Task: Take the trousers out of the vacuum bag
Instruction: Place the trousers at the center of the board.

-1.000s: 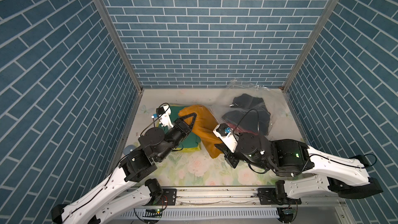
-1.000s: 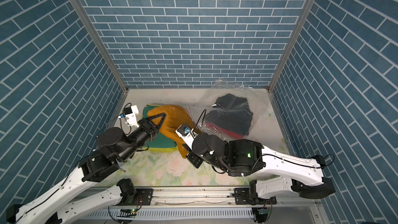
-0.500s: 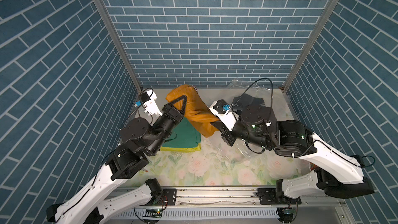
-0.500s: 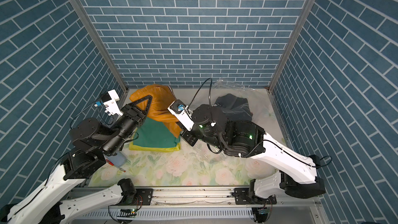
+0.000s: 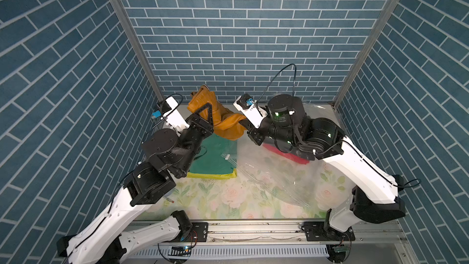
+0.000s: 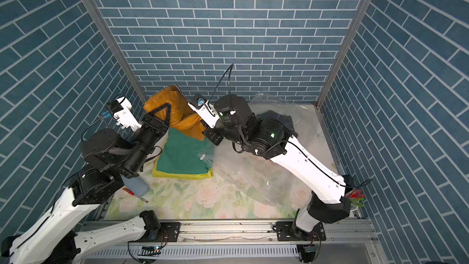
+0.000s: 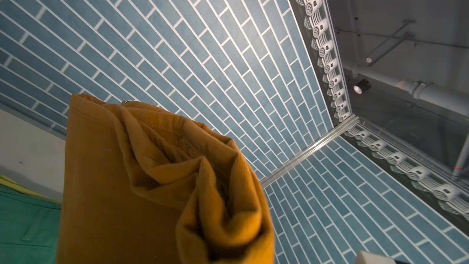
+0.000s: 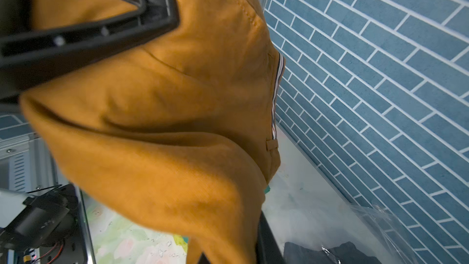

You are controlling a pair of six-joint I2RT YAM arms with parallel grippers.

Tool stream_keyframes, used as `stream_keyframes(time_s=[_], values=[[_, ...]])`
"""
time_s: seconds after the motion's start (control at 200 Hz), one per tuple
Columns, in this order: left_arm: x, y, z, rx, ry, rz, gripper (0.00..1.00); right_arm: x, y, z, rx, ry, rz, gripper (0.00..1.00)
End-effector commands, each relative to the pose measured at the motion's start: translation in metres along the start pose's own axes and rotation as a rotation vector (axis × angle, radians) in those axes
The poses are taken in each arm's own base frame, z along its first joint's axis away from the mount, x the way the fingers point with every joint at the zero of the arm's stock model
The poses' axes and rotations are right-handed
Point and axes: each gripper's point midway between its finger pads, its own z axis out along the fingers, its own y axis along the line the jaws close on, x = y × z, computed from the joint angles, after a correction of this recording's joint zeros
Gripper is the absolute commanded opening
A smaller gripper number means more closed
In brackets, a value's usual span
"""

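Trainee: Jaw state, both arms?

Technician: Left jaws are clenched on the upper fold of the mustard trousers [image 5: 223, 123], which are raised clear of the counter [image 5: 228, 204] near the back wall. Right jaws grasp the lower end of the same garment. The cloth sags between the two grips. This pair is outside the vacuum bag [image 5: 274, 173].

Trainee: Remaining items?

Technician: Green trousers [image 5: 215, 156] lie flat on the counter below the left arm, on top of a lime-yellow pair [image 5: 215, 175]. The bag lies crumpled on the right half of the counter. Black trousers [image 6: 276, 119] and a red pair [image 5: 286, 154] show beneath the right arm, apparently inside the plastic.

Trainee: Failure modes?

Technician: Three, by estimate.
- If the arms spread further, the cloth goes taut and can slip from the shallower grip.
- If the garment is let go where it hangs, it may fall across the bag and cover the pairs yet to be removed.
- If the right arm comes down low over the plastic, a sweep could drag the bag along.

Trainee: Blind spots?

Technician: Right jaw tips are buried in cloth in every view, so grip depth cannot be confirmed. Cloth fills most of the right wrist view. The bag opening cannot be traced through the glare. Whether the red pair lies fully inside cannot be told.
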Motion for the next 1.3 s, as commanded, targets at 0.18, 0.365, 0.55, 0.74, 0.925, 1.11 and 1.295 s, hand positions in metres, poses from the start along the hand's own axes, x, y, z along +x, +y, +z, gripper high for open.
stream_keyframes(time_s=[0.18, 0.365, 0.55, 0.74, 0.925, 1.11, 1.295], values=[[-0.015, 0.006, 0.041, 0.064, 0.014, -0.002, 0.0, -0.032, -0.065, 0.031, 0.238, -0.078, -0.052, 0.0], [-0.021, 0.047, 0.081, 0.08, 0.06, -0.057, 0.0, -0.028, -0.093, 0.051, 0.322, -0.071, -0.061, 0.0], [-0.028, 0.092, 0.103, 0.048, 0.065, -0.082, 0.0, -0.022, -0.118, 0.077, 0.378, -0.069, -0.072, 0.0], [-0.024, 0.138, 0.103, -0.02, 0.071, -0.088, 0.0, -0.002, -0.127, 0.113, 0.382, -0.029, -0.088, 0.0], [-0.004, 0.186, 0.091, -0.078, 0.099, -0.11, 0.0, 0.015, -0.119, 0.139, 0.351, -0.001, -0.089, 0.0], [0.019, 0.214, 0.069, -0.141, 0.128, -0.127, 0.0, 0.029, -0.099, 0.138, 0.255, -0.001, -0.052, 0.0], [0.036, 0.24, 0.044, -0.234, 0.144, -0.116, 0.0, 0.056, -0.068, 0.129, 0.157, 0.007, -0.004, 0.0]])
